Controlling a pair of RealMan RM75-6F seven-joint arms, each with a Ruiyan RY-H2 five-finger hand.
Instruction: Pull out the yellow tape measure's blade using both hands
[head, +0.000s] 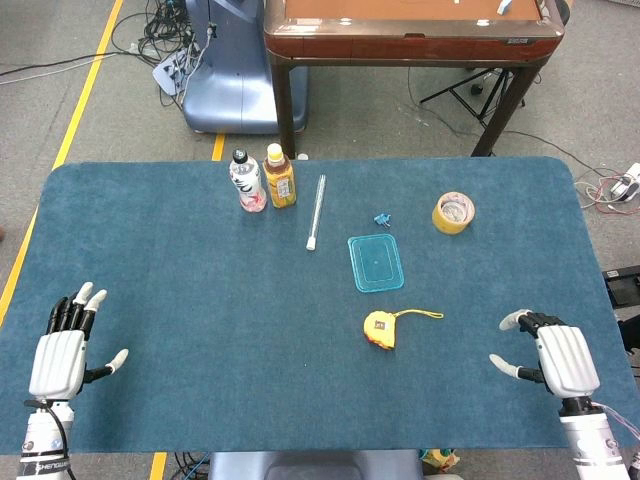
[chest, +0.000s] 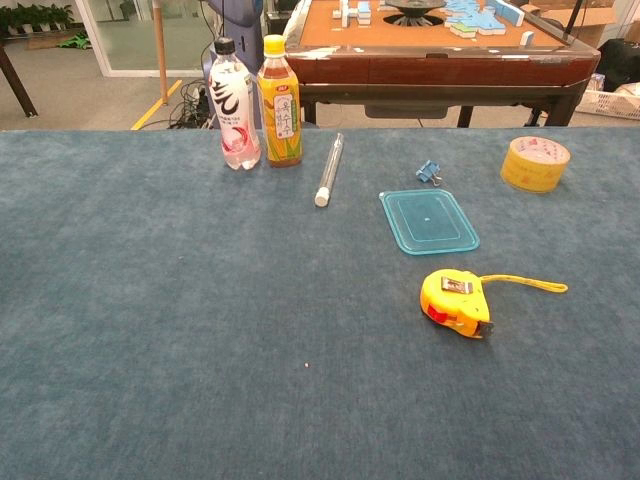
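Observation:
The yellow tape measure (head: 381, 328) (chest: 455, 302) lies on the blue table cover, right of centre, with a metal clip on top and a yellow wrist strap (head: 425, 316) (chest: 525, 283) trailing to its right. No blade shows outside the case. My left hand (head: 66, 347) hovers at the near left edge, fingers spread, holding nothing. At the near right edge my right hand (head: 555, 355) is open too, fingers apart, well right of the tape measure. The chest view shows neither hand.
Behind the tape measure lies a clear teal lid (head: 376, 262) (chest: 429, 221). Farther back are a small blue clip (head: 382, 218), a tape roll (head: 453, 212), a clear tube (head: 317, 211), a white bottle (head: 246, 181) and a yellow bottle (head: 279, 176). A brown table (head: 410, 30) stands beyond.

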